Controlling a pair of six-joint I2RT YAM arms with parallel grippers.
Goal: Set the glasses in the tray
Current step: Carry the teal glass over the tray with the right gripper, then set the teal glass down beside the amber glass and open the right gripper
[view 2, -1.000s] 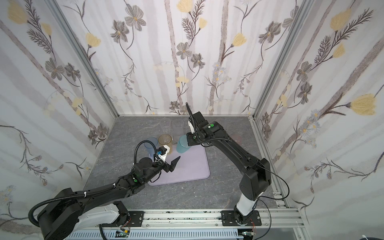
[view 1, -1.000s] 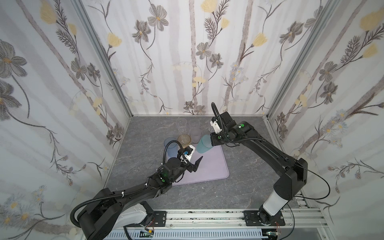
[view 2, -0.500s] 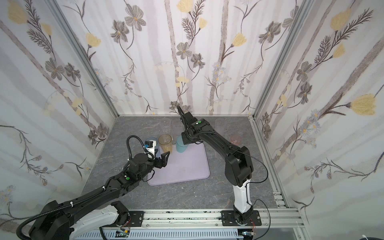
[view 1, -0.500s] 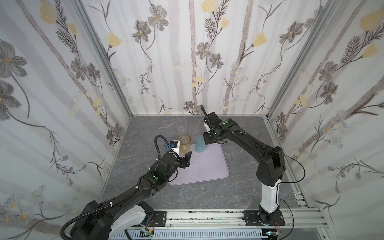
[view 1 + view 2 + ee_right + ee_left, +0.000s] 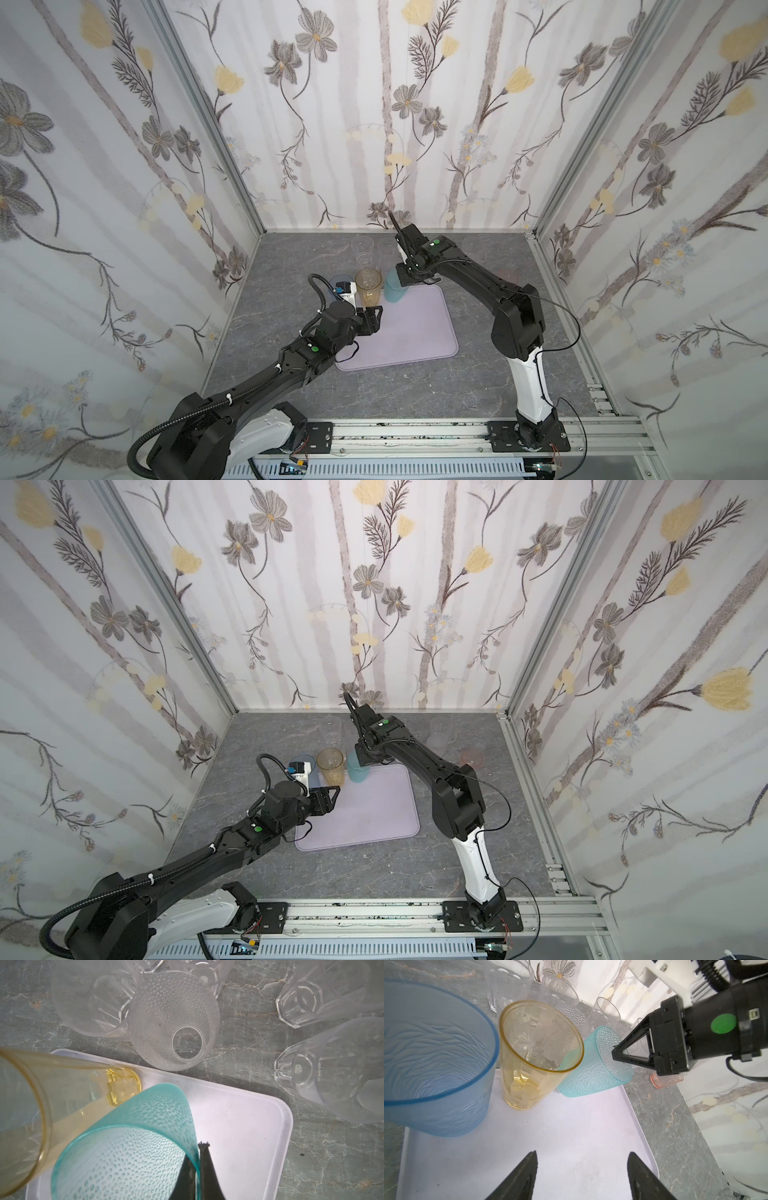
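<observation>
Lilac tray (image 5: 415,332): flat on the grey tabletop (image 5: 478,386), near its centre.
Amber glass (image 5: 368,286): upright at the tray's far left corner.
Teal glass (image 5: 392,294): just beside the amber glass, with the right gripper (image 5: 399,282) at its rim.
Left gripper (image 5: 372,311): over the tray's left edge, just in front of the amber glass.
Clear glass (image 5: 363,251): behind the amber glass, off the tray.

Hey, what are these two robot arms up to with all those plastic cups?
They are moving glasses onto the lilac tray. The right gripper pinches the rim of the teal tumbler, which is tilted at the middle of the tray's far edge. The amber tumbler and blue tumbler stand upright next to it. The left gripper hovers open and empty over the tray. The clear glasses and a pink tumbler sit on the table.
</observation>
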